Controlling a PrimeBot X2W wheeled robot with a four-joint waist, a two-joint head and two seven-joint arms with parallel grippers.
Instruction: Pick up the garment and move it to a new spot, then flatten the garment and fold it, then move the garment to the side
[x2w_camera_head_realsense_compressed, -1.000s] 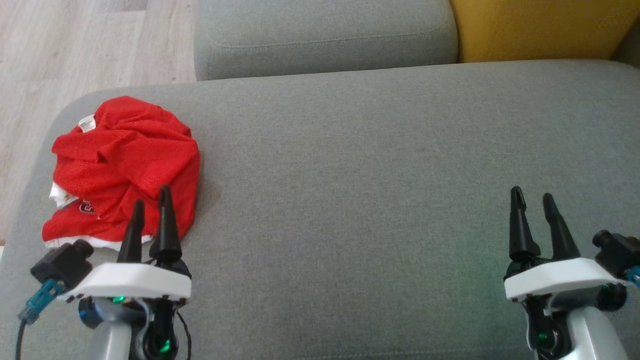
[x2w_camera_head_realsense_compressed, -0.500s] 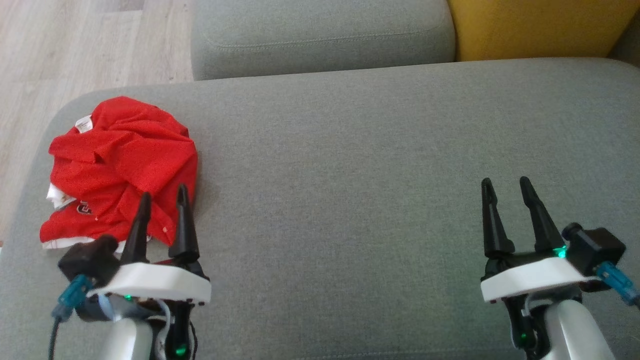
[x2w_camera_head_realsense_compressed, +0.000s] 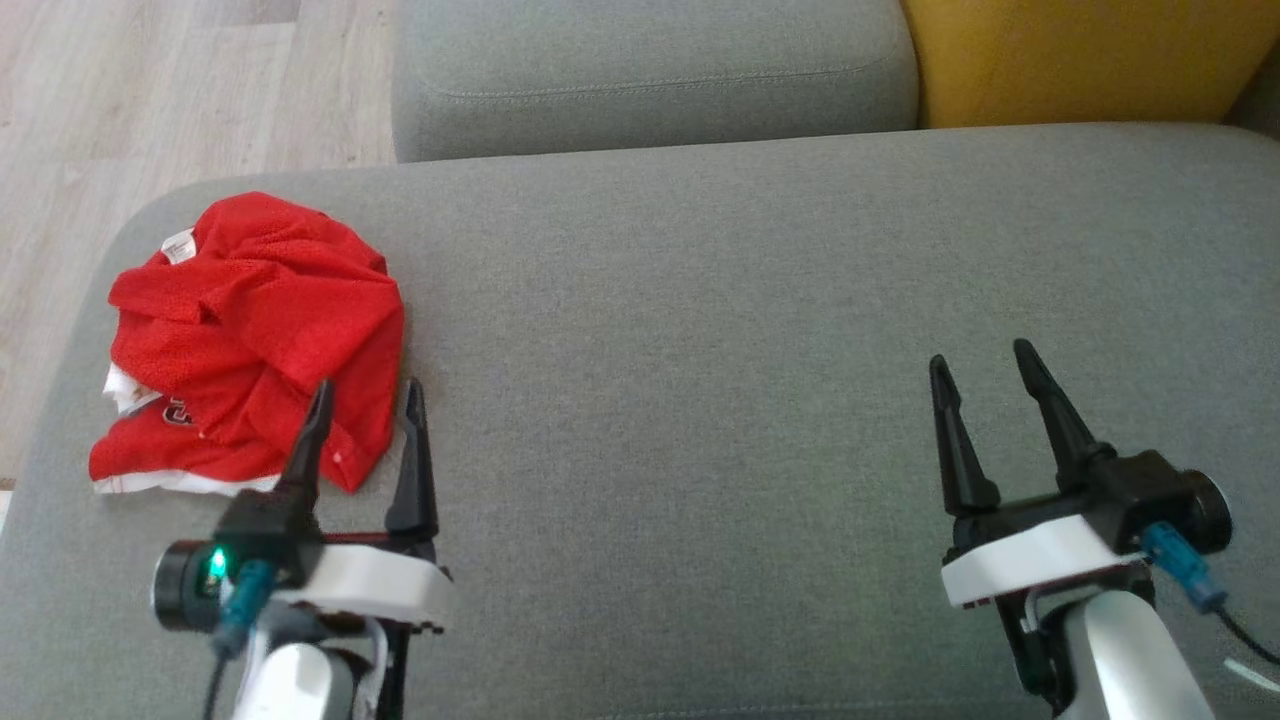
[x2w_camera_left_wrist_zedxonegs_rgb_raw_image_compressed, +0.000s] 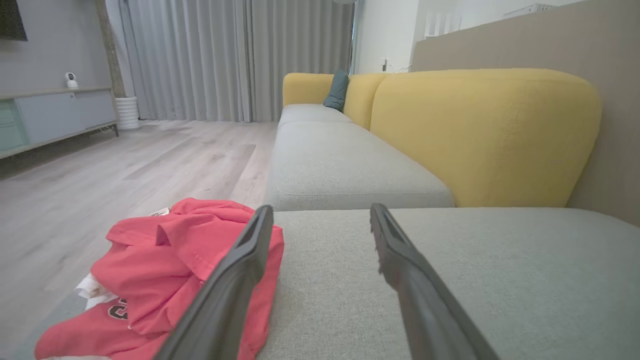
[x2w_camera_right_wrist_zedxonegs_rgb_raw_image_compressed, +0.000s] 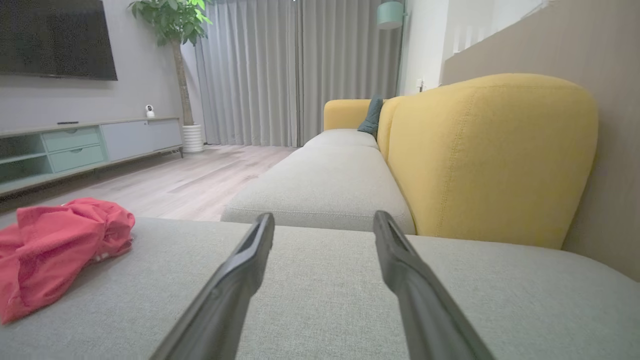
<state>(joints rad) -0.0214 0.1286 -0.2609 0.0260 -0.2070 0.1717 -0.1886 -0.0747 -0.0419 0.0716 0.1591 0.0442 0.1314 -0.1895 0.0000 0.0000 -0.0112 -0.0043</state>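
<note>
A crumpled red garment (x2w_camera_head_realsense_compressed: 250, 340) with a white hem and a white label lies on the left end of the grey cushion (x2w_camera_head_realsense_compressed: 700, 330). My left gripper (x2w_camera_head_realsense_compressed: 366, 395) is open just in front of the garment's near right edge, its left finger over the red cloth and its right finger over bare cushion. In the left wrist view the garment (x2w_camera_left_wrist_zedxonegs_rgb_raw_image_compressed: 165, 270) sits low left, partly behind the left finger of my left gripper (x2w_camera_left_wrist_zedxonegs_rgb_raw_image_compressed: 322, 214). My right gripper (x2w_camera_head_realsense_compressed: 983, 360) stands open over bare cushion at the right, with nothing between its fingers. In the right wrist view, where my right gripper (x2w_camera_right_wrist_zedxonegs_rgb_raw_image_compressed: 323, 220) points over the cushion, the garment (x2w_camera_right_wrist_zedxonegs_rgb_raw_image_compressed: 55, 245) lies far left.
A second grey seat cushion (x2w_camera_head_realsense_compressed: 650, 70) lies behind, with a yellow backrest (x2w_camera_head_realsense_compressed: 1080, 55) at the back right. Wooden floor (x2w_camera_head_realsense_compressed: 130, 110) shows past the cushion's left edge. The wrist views show curtains, a low cabinet (x2w_camera_right_wrist_zedxonegs_rgb_raw_image_compressed: 75, 150) and a potted plant (x2w_camera_right_wrist_zedxonegs_rgb_raw_image_compressed: 175, 30) across the room.
Both arms have moved forward and turned about their wrists, but each wrist camera still sits on the same side. The left gripper has shifted right along the garment's edge; the right one has shifted left.
</note>
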